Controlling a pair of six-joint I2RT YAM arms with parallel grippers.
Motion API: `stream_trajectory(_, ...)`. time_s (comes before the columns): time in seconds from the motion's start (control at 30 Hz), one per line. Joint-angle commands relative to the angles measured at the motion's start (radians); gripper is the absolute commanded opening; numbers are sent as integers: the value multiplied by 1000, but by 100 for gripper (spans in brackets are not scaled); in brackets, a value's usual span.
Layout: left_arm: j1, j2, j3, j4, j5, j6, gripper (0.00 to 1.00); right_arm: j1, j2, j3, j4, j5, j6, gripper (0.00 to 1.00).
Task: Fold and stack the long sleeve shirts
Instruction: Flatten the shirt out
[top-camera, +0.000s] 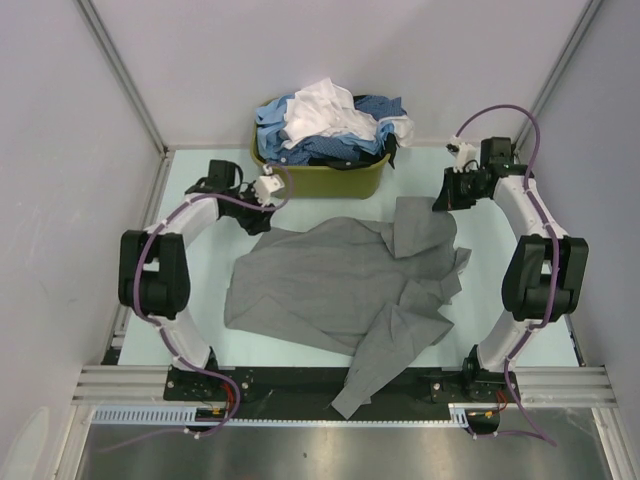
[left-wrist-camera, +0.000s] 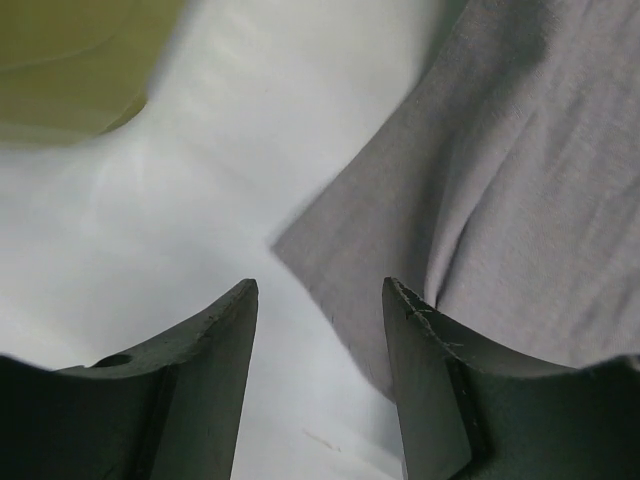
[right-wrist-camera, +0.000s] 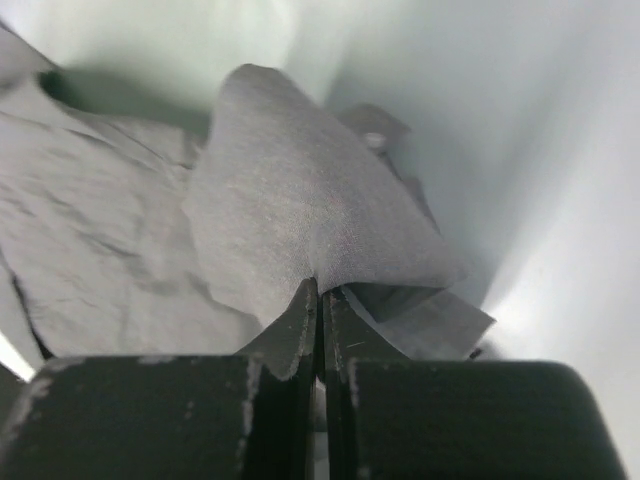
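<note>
A plain grey long sleeve shirt (top-camera: 340, 285) lies spread and crumpled over the middle of the table, one sleeve trailing off the near edge. My right gripper (top-camera: 441, 203) is at the shirt's far right corner. In the right wrist view it (right-wrist-camera: 320, 290) is shut on a lifted fold of the grey cloth (right-wrist-camera: 300, 200). My left gripper (top-camera: 257, 224) hovers at the shirt's far left corner. In the left wrist view it (left-wrist-camera: 320, 300) is open, with a corner of the grey shirt (left-wrist-camera: 500, 200) lying by the right finger (left-wrist-camera: 420, 340) and bare table between the jaws.
An olive-green basket (top-camera: 345, 182) stands at the back centre, piled with blue and white shirts (top-camera: 325, 125). Its edge (left-wrist-camera: 70, 60) shows in the left wrist view. Walls and metal posts close in the table on three sides.
</note>
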Motion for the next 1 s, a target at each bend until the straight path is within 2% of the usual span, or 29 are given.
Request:
stream_trajectory(0.0, -76, 53, -4, 146, -63, 82, 58, 4, -9, 9, 69, 72, -42, 0)
stream_trajectory(0.13, -111, 131, 14, 161, -173, 112, 56, 5, 5, 14, 74, 74, -44, 0)
stream_trajectory(0.33, -117, 187, 46, 136, -246, 163, 56, 5, 31, 31, 79, 79, -50, 0)
stream_trajectory(0.43, -119, 216, 65, 75, -261, 208, 52, 8, 50, 44, 85, 79, -48, 0)
stream_trajectory(0.53, -119, 224, 68, 35, -260, 238, 39, 13, 63, 58, 95, 83, -50, 0)
stream_trajectory(0.57, -119, 227, 71, 23, -257, 244, 26, 13, 70, 70, 98, 86, -50, 0)
stream_trajectory(0.63, -114, 217, 65, 12, -260, 251, 8, 14, 83, 83, 106, 97, -50, 0)
stream_trajectory(0.7, -102, 195, 62, 40, -258, 222, 1, 18, 97, 103, 134, 111, -47, 0)
stream_trajectory(0.97, 12, 139, 117, 181, -224, 28, 0, 39, 247, 241, 255, 244, -12, 0)
